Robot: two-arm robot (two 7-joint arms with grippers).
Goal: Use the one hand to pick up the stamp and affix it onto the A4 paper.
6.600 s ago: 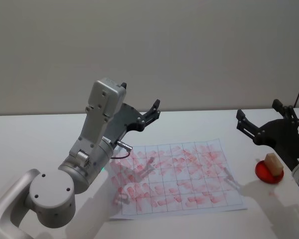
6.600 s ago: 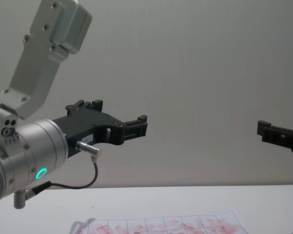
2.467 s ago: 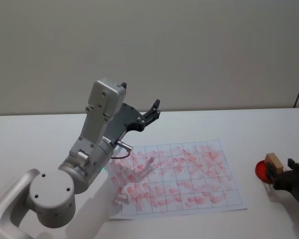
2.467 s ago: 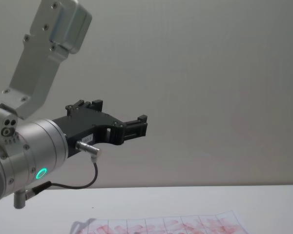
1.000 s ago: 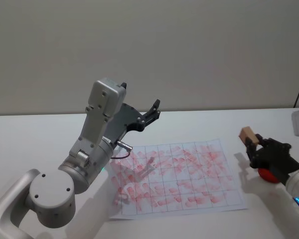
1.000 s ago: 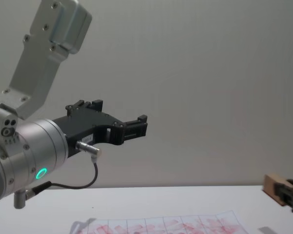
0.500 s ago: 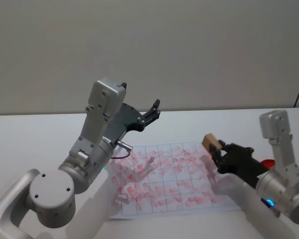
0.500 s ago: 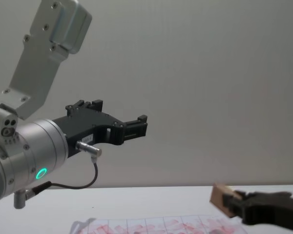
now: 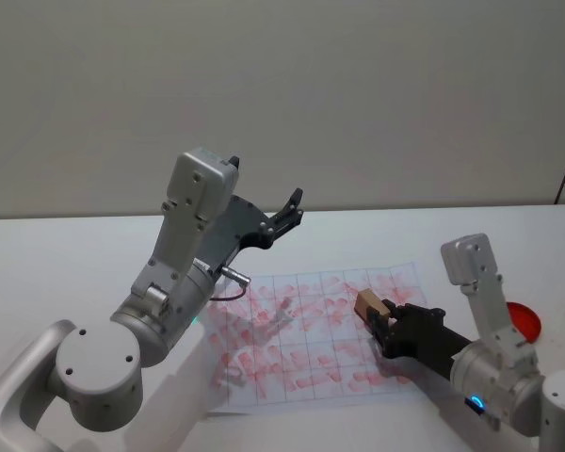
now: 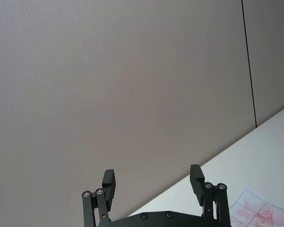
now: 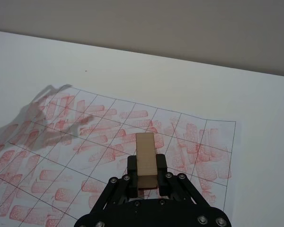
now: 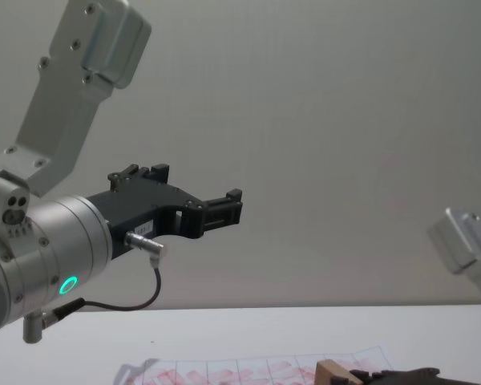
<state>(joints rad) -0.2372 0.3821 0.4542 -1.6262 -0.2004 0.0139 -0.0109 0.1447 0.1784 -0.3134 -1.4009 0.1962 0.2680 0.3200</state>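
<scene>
The light-brown wooden stamp is clamped in my right gripper, which is shut on it. It hangs low over the right-middle boxes of the A4 paper, a white gridded sheet smeared with pinkish-red marks. I cannot tell whether the stamp touches the sheet. In the right wrist view the stamp sticks out between the black fingers of the right gripper above the paper. The chest view catches the stamp at the bottom edge. My left gripper is open and raised beyond the paper's far left corner.
A red ink pad lies on the white table to the right of the paper. The left arm's silver body stands over the sheet's left edge. A plain wall rises behind the table.
My right gripper lifted the stamp off the red ink pad, carried it left over the paper, and lowered it. The left arm has stayed still.
</scene>
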